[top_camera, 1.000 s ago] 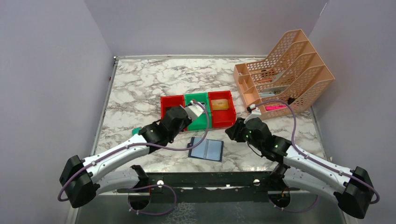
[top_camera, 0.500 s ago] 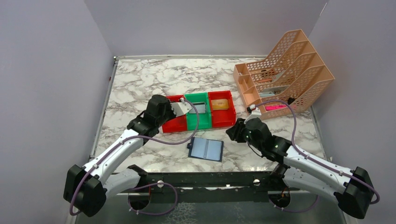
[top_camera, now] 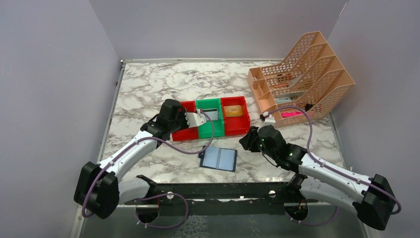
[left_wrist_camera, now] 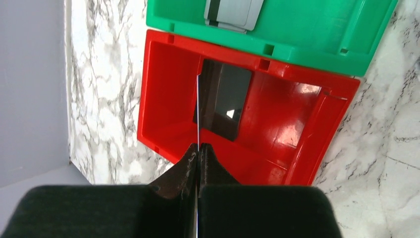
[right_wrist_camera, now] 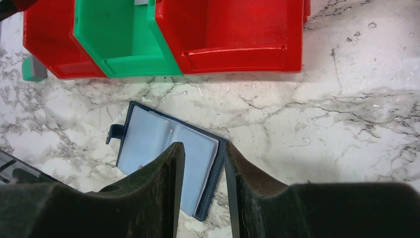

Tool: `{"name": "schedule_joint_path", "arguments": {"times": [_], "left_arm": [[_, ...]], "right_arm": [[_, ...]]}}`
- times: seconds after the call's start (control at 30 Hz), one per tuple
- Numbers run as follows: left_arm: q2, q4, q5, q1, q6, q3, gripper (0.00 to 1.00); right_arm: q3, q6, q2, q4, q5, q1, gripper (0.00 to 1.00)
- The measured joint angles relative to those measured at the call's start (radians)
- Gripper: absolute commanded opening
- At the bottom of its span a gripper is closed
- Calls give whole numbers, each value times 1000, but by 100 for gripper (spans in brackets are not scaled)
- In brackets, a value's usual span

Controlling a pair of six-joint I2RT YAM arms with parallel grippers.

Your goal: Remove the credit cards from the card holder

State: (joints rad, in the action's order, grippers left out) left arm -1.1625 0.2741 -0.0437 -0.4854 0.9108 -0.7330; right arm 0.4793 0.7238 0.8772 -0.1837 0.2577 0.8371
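Observation:
The navy card holder [top_camera: 218, 158] lies open on the marble table, pale blue pockets up; it also shows in the right wrist view [right_wrist_camera: 153, 144]. My right gripper [right_wrist_camera: 203, 153] is open just above its right edge, one finger on each side of that edge. My left gripper [left_wrist_camera: 199, 146] is shut on a thin pale card [left_wrist_camera: 220, 99], seen nearly edge-on, held above the left red bin [left_wrist_camera: 163, 99]. The silver-grey card [left_wrist_camera: 233, 12] lies in the green bin [left_wrist_camera: 307, 34]. The gold card [top_camera: 236, 110] lies in the right red bin [top_camera: 236, 126].
The three bins stand in a row just behind the holder. A peach mesh file rack [top_camera: 302, 74] stands at the back right. A small teal block [right_wrist_camera: 30, 69] sits left of the bins. Grey walls close the left and right sides.
My left arm has swung left with the card, from over the green bin to over the left red bin. The right gripper has barely moved over the holder.

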Motion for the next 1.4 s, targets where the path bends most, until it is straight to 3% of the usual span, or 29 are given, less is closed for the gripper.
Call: {"name": "schedule_joint_path", "arguments": {"times": [0.73, 1.2, 1.4], "left_arm": [[-169, -162, -60, 43, 119, 6, 0], [-280, -230, -77, 60, 119, 16, 6], [-301, -243, -80, 60, 120, 29, 17]], "right_arm": [[0, 9, 63, 2, -1, 0, 45], [0, 27, 97, 2, -16, 0, 45], [0, 28, 119, 2, -16, 0, 46]]}}
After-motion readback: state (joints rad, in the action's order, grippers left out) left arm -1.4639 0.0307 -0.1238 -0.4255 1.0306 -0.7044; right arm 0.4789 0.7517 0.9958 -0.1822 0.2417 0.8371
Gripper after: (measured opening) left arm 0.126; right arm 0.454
